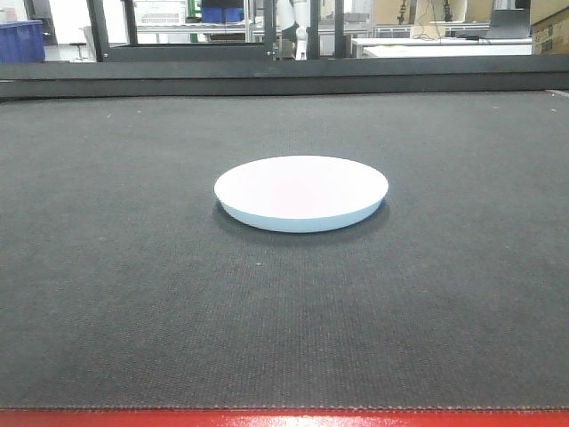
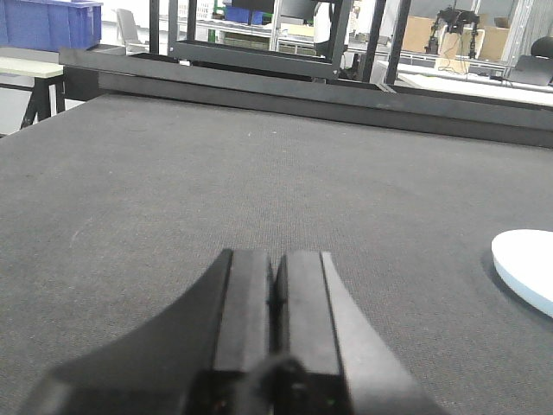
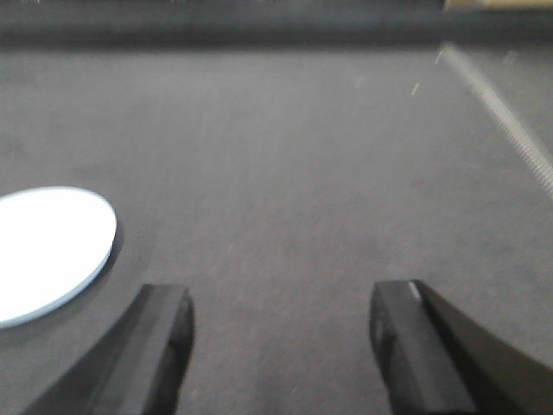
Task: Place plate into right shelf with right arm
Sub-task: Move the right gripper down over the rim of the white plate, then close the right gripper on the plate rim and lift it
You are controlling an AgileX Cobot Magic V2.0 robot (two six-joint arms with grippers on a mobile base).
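Note:
The white round plate (image 1: pixel 301 190) lies flat on the dark grey mat in the middle of the front view. It shows at the right edge of the left wrist view (image 2: pixel 527 268) and at the left of the right wrist view (image 3: pixel 47 251). My left gripper (image 2: pixel 276 259) is shut and empty, well above the mat, left of the plate. My right gripper (image 3: pixel 281 303) is open and empty, to the right of the plate and apart from it. The right shelf is out of view.
The grey mat (image 1: pixel 133 294) covers a table with a red front edge (image 1: pixel 284 420). A black rail (image 1: pixel 284 76) runs along the far side. Blue bins (image 1: pixel 21 40) and benches stand beyond. A light stripe (image 3: pixel 510 130) runs along the mat's right side.

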